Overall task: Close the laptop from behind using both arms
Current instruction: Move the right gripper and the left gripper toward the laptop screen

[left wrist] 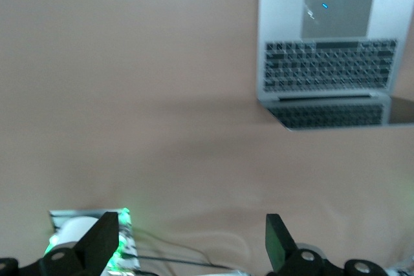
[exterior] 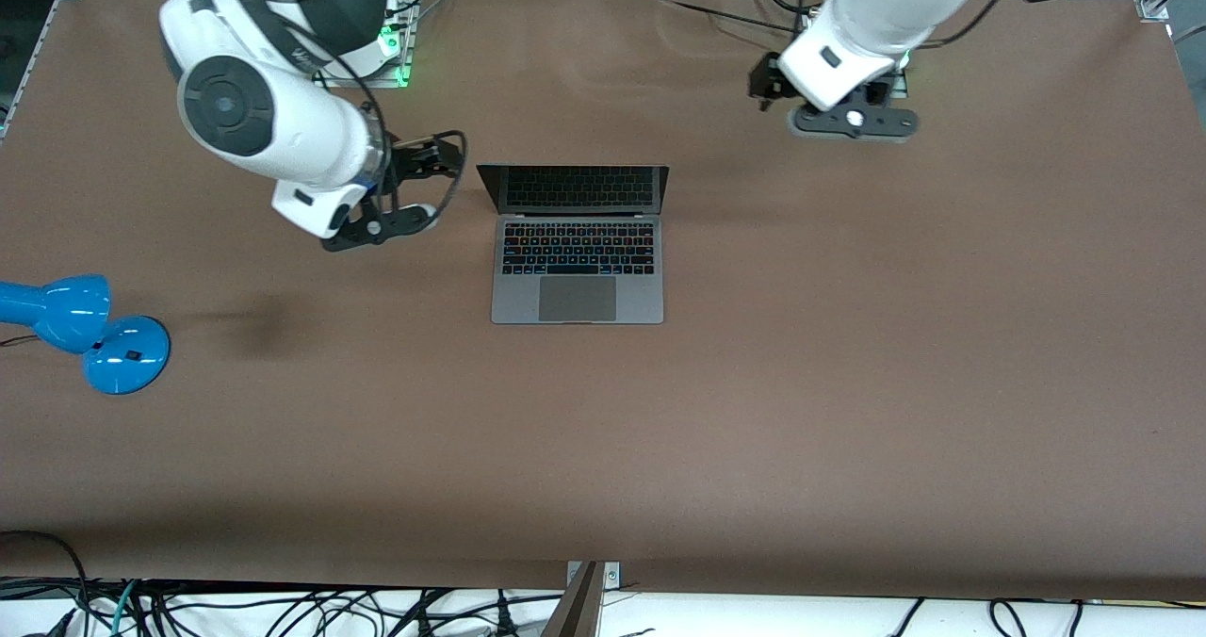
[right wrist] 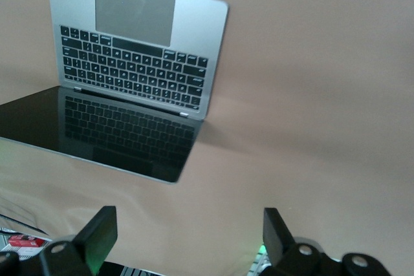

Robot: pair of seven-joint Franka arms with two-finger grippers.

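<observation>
The laptop (exterior: 577, 279) (left wrist: 326, 63) (right wrist: 136, 63) lies open in the middle of the brown table, a slim grey metal one with black keys, a large trackpad and a dark screen tilted up. My right gripper (exterior: 377, 225) (right wrist: 187, 218) hangs over bare table beside the screen, toward the right arm's end. It is open with nothing between its fingers. My left gripper (exterior: 853, 121) (left wrist: 191, 224) is over bare table toward the left arm's end, well apart from the laptop. It is also open and empty.
A blue lamp (exterior: 94, 331) stands near the right arm's end of the table. The right arm's base plate (exterior: 396, 48) glows green at the table's edge. Cables (exterior: 283, 609) hang below the edge nearest the front camera.
</observation>
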